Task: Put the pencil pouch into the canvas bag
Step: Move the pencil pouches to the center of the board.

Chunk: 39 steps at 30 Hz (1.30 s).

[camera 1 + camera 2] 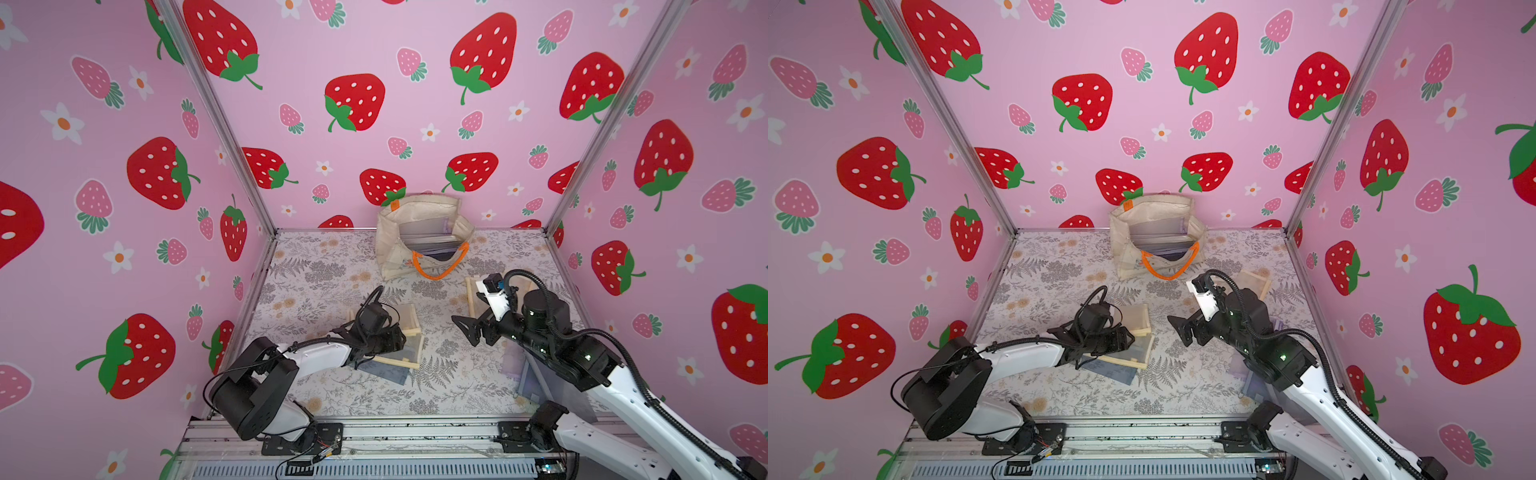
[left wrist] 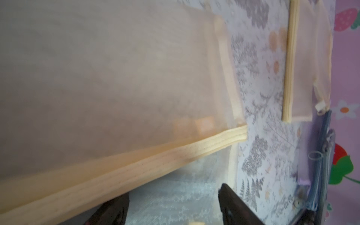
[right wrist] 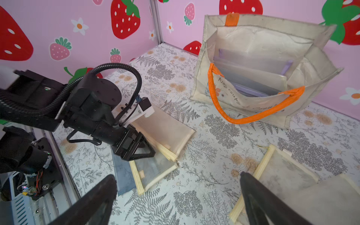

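Walls (image 1: 374,62): pink, printed with red and pink strawberries, white flowers. Metal corner posts (image 1: 218,120) run up where walls meet (second post (image 1: 1328,141) in both top views). Table cover (image 1: 316,266): pale, grey ferns, tan blossoms. Aluminium rail (image 1: 415,432) along near table edge, slotted grille (image 1: 374,471) just below it.
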Each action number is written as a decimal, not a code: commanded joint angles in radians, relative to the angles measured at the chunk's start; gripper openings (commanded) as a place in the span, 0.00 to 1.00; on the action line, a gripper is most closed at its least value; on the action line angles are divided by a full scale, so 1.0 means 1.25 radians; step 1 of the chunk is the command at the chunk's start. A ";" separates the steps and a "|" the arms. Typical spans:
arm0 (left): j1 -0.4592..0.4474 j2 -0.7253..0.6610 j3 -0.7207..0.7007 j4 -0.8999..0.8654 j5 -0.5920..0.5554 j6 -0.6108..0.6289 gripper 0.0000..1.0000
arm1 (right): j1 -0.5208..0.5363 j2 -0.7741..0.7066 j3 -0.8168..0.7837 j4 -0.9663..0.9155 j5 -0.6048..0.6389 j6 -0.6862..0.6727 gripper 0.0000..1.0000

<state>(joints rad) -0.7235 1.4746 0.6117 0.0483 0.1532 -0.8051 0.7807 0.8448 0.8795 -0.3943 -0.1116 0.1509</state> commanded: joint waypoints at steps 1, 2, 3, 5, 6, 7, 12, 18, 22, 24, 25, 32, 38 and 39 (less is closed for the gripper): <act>-0.075 -0.005 -0.016 -0.057 -0.046 -0.061 0.75 | -0.003 0.073 -0.009 -0.025 0.000 0.018 0.99; -0.088 -0.017 -0.016 -0.057 -0.052 -0.066 0.75 | -0.003 0.091 -0.012 -0.020 -0.001 0.019 0.99; -0.093 -0.030 -0.020 -0.057 -0.052 -0.068 0.75 | -0.002 0.103 -0.015 -0.012 -0.004 0.020 0.99; -0.094 -0.062 -0.032 -0.057 -0.045 -0.071 0.75 | -0.003 0.133 -0.016 0.006 -0.010 0.017 0.99; -0.094 -0.078 -0.038 -0.058 -0.044 -0.071 0.75 | -0.006 0.153 -0.007 0.009 -0.012 0.009 0.99; -0.093 -0.094 -0.044 -0.065 -0.047 -0.069 0.75 | -0.007 0.181 0.009 0.008 -0.015 -0.003 0.99; -0.069 -0.188 -0.082 -0.113 -0.092 -0.059 0.75 | -0.032 0.359 0.090 0.023 -0.088 -0.037 1.00; 0.018 -0.226 -0.149 -0.066 -0.052 -0.056 0.73 | -0.038 0.592 0.198 0.072 -0.180 -0.045 0.94; 0.056 -0.234 -0.170 -0.063 -0.033 -0.046 0.73 | -0.032 0.736 0.279 0.070 -0.236 -0.046 0.87; 0.076 -0.236 -0.184 -0.054 -0.019 -0.039 0.72 | -0.022 0.779 0.293 0.069 -0.240 -0.052 0.85; 0.083 -0.237 -0.188 -0.049 -0.018 -0.031 0.72 | -0.017 0.791 0.292 0.069 -0.235 -0.054 0.84; 0.131 -0.194 -0.199 -0.011 0.008 -0.006 0.70 | -0.011 0.785 0.177 0.101 -0.196 -0.048 0.78; 0.144 -0.128 -0.155 -0.013 0.005 0.027 0.69 | 0.052 0.735 0.104 0.079 -0.077 -0.082 0.69; 0.143 -0.121 -0.150 -0.009 0.005 0.028 0.69 | 0.066 0.733 0.107 0.056 -0.050 -0.089 0.67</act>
<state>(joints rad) -0.5499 1.2827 0.4179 0.1040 0.1608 -0.7952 0.8131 1.7798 1.0264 -0.2562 -0.2794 0.0769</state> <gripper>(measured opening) 0.693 0.679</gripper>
